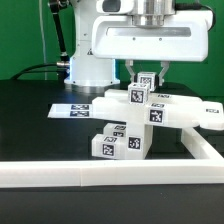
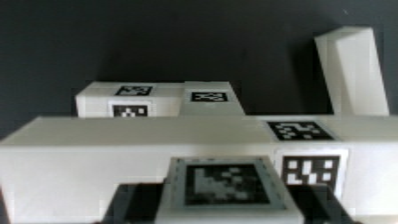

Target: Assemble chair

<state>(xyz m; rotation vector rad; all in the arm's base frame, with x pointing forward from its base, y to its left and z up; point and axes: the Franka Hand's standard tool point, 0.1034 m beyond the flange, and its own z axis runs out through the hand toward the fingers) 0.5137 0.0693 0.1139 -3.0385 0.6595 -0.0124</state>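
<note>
The chair is a stack of white tagged parts (image 1: 128,120) at the table's middle: a wide slab (image 1: 165,112) lies over lower blocks (image 1: 118,143). My gripper (image 1: 145,80) hangs straight above it and is shut on a small white tagged piece (image 1: 143,92) that stands on top of the slab. In the wrist view this piece (image 2: 222,188) fills the space between my dark fingers (image 2: 146,200). The slab (image 2: 143,145) lies just beyond it, and a lower tagged block (image 2: 160,98) lies farther off. I cannot tell if the piece is seated in the slab.
The marker board (image 1: 72,110) lies flat at the exterior view's left of the stack. The long white border rail (image 1: 110,178) runs along the front and up the exterior view's right side. A white bar (image 2: 349,70) shows in the wrist view.
</note>
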